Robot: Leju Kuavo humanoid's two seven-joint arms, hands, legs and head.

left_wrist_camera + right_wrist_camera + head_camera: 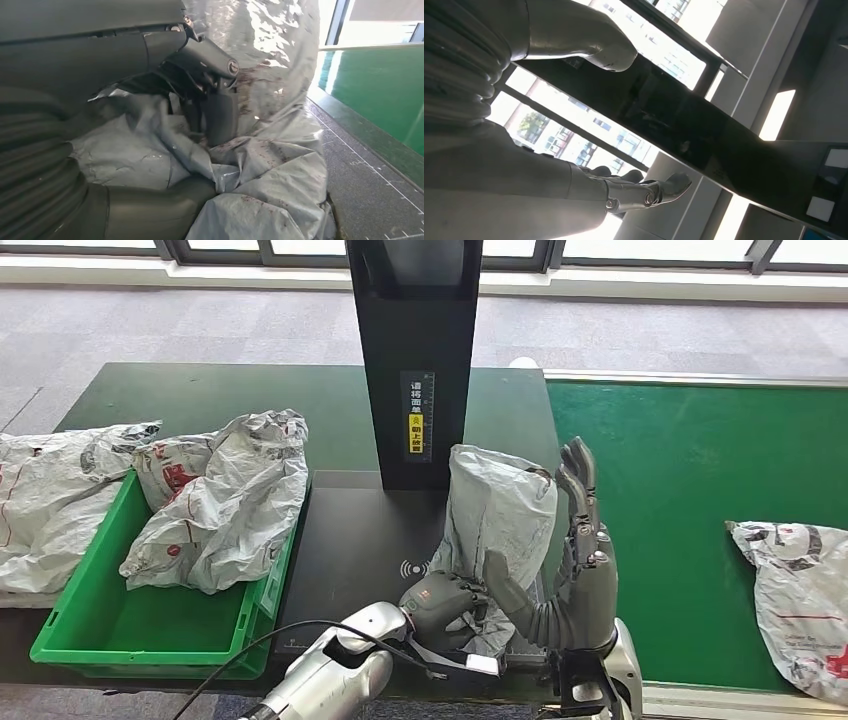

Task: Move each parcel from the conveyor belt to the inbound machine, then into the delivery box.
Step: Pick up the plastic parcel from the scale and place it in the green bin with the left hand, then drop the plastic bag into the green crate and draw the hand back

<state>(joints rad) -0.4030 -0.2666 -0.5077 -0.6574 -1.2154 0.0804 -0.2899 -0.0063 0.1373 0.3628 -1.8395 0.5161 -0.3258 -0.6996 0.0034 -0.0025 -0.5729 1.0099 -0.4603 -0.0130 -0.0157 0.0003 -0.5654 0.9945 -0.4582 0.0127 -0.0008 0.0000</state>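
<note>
Parcel [497, 515] upright on the dark scanner plate [350, 540], just before the black post [415, 360], near the plate's right edge beside the green belt [660, 480]. Open plate left of it, up to the green box [150, 630] holding other bags [225, 505]. Left hand [443, 605] clenched on the parcel's lower folds. Right hand [580, 560] released, fingers straight up, just right of the parcel. Another bag [800, 590] on the belt, well apart.
</note>
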